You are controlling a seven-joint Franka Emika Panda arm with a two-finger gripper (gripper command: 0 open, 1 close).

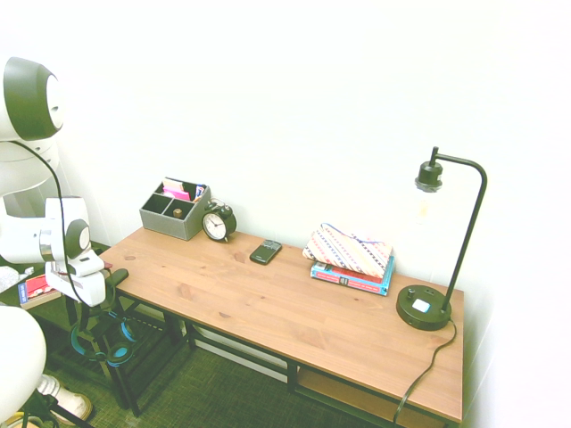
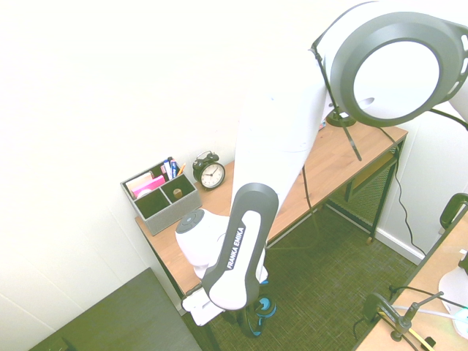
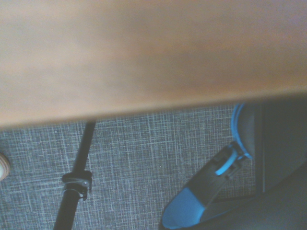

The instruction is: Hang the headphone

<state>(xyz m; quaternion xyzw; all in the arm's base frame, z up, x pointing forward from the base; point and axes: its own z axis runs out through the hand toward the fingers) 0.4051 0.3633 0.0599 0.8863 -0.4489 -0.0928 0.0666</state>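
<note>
Headphone [image 3: 206, 191]; grey organizer [image 1: 174, 212] holds stationery.

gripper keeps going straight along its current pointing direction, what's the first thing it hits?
It points steeply down off the desk's end. The gripper has the headphone right below it, so that comes first, then the carpet. Depth is unclear; contact may already exist.

Matt wooden desk [image 1: 294, 303], grained

A white arm [image 2: 241, 248] reaches down past a wooden desk's [image 2: 329, 157] near end. A grey organiser [image 2: 161, 194] and black clock [image 2: 210, 172] sit on it; blue headphones [image 2: 262, 311] show below.
</note>
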